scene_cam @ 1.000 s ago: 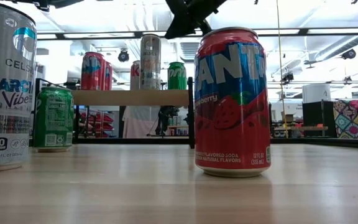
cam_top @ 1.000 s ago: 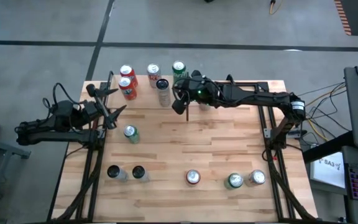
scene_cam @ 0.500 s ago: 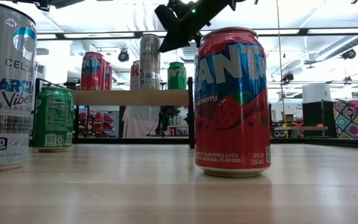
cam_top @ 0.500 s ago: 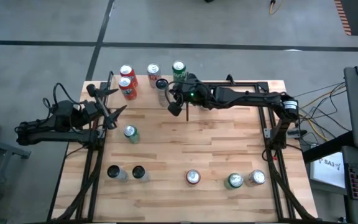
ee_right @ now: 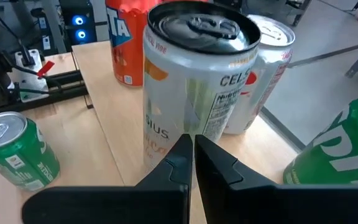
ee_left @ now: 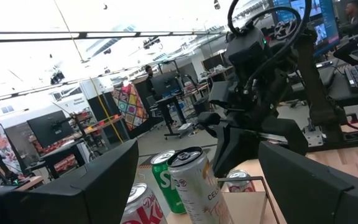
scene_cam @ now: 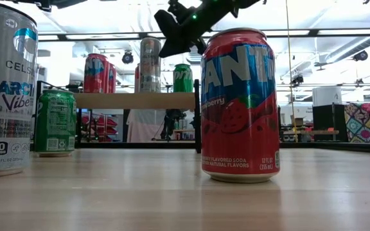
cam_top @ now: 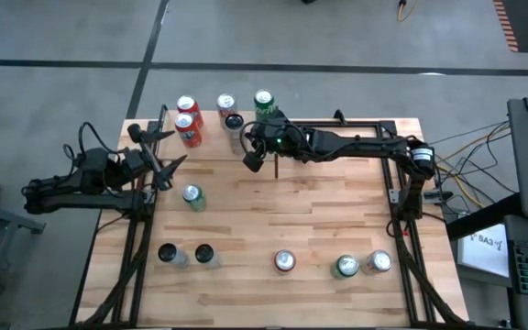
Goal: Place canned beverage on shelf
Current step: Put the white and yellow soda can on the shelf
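While right fingers pinched: cylindrical silver can, wood shelf.

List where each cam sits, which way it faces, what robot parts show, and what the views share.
High: overhead, straight down; both arms, shelf.
Low: tabletop level, facing the shelf; right gripper overhead.
Left wrist: faces the right arm; own fingers spread.
Right wrist: own fingers shut before the tall silver can.
Shared: that can.
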Robot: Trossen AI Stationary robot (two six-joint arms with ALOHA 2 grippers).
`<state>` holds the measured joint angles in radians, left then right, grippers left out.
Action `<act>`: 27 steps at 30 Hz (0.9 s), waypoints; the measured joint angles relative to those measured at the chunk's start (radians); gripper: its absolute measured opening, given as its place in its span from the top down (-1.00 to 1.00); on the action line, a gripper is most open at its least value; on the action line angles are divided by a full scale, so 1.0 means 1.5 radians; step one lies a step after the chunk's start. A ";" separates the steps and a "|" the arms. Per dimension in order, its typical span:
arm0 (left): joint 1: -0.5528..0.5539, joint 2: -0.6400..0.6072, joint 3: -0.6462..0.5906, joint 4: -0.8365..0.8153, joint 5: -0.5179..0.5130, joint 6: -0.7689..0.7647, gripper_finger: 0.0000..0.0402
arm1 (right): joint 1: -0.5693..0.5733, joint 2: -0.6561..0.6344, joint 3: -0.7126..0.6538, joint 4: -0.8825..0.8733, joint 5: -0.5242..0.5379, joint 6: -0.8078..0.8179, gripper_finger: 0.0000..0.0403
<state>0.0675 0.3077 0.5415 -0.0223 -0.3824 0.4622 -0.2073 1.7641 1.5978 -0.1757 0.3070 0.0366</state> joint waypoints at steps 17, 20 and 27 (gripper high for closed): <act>0.000 0.111 0.006 0.068 0.001 -0.034 -0.58 | 0.030 -0.090 -0.001 -0.135 0.000 -0.007 0.96; 0.000 0.136 0.014 0.074 0.001 -0.057 -0.58 | 0.041 -0.118 -0.001 -0.173 0.000 -0.007 0.96; 0.000 0.210 0.039 0.079 0.001 -0.100 -0.58 | 0.067 -0.185 -0.001 -0.267 0.000 -0.007 0.96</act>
<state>0.0669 0.6221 0.6000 0.0965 -0.3813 0.3116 -0.1072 1.4868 1.5970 -0.5759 0.3073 0.0253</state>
